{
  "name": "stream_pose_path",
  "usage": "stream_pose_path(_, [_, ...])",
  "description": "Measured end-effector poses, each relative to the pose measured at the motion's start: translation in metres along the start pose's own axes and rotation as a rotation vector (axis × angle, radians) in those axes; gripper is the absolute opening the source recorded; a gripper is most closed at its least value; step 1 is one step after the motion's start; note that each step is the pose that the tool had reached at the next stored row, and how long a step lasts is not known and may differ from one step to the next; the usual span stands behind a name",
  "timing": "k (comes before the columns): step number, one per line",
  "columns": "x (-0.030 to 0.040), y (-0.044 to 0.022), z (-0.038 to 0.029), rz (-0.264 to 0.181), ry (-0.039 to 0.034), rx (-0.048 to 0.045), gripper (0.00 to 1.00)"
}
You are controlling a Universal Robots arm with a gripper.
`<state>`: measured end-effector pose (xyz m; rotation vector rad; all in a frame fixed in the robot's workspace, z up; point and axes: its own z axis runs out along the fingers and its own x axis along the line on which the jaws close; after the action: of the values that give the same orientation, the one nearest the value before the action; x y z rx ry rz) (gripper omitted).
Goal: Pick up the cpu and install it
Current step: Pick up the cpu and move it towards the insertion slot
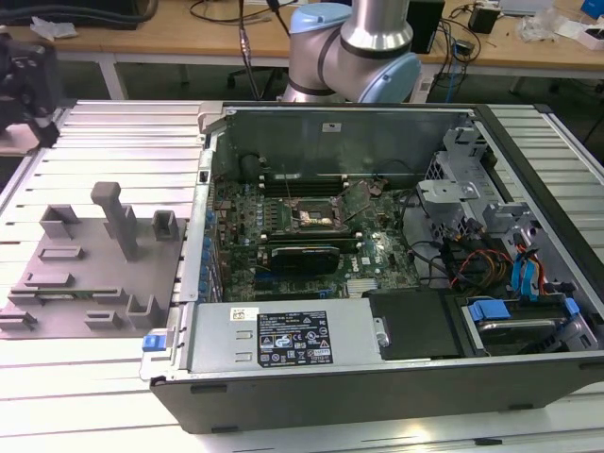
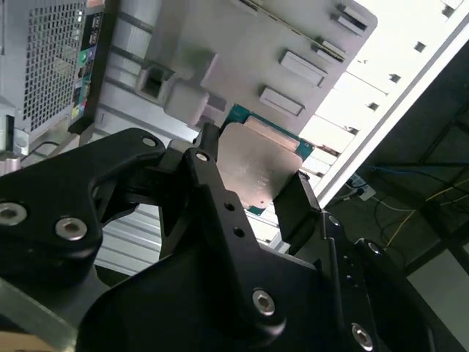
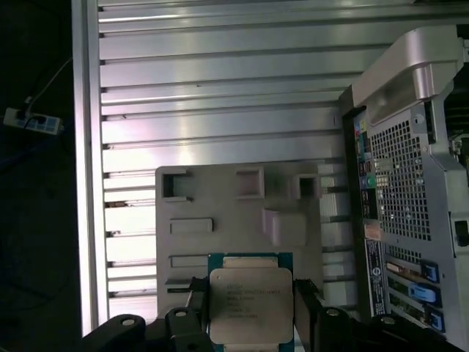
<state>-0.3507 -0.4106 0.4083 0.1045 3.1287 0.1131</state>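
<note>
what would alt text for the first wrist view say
The gripper holds the cpu by two opposite edges over a grey moulded tray on a slatted metal table. A computer case's rear panel stands beside the tray.

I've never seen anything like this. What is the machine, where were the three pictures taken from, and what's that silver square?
It is a robot arm standing by an open computer case on a slatted metal table. One picture comes from a camera off the arm; the other two come from cameras riding near its wrist, looking past its black claw. The claw is closed on the cpu, a thin silvery chip, above a grey tray with moulded slots.
</note>
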Motion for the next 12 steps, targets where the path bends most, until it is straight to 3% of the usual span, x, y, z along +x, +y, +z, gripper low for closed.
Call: stream_pose_path(12, [-0.0538, 0.0035, 0.0006, 0.0, 0.0027, 0.0002, 0.55])
